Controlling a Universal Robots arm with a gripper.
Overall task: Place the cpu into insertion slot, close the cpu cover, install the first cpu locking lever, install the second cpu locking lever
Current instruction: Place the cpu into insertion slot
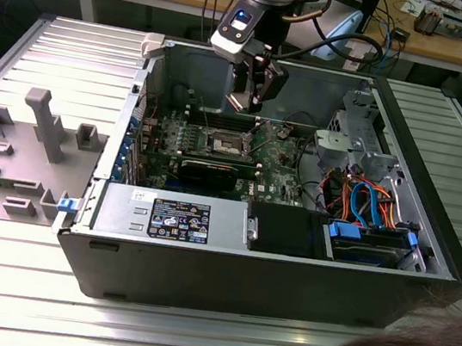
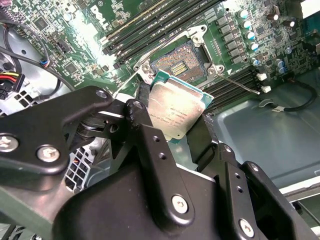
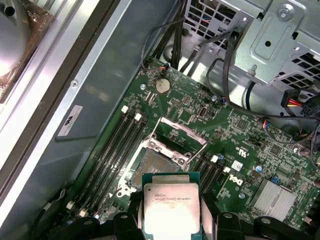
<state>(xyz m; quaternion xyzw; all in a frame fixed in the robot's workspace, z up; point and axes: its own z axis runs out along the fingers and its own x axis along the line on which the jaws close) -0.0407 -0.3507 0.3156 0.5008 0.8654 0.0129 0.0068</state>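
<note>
cpu [image 2: 176, 111] between jaws, above insertion slot [image 2: 179, 62], apart.

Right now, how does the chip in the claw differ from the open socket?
The cpu has a pale metal top; the insertion slot is dark inside. The cpu hangs clamped in the claw; the insertion slot sits empty on the board. Both are square.

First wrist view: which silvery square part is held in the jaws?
The cpu, a solid pale chip; the cover is a cut-out frame, standing open at the empty slot.
</note>
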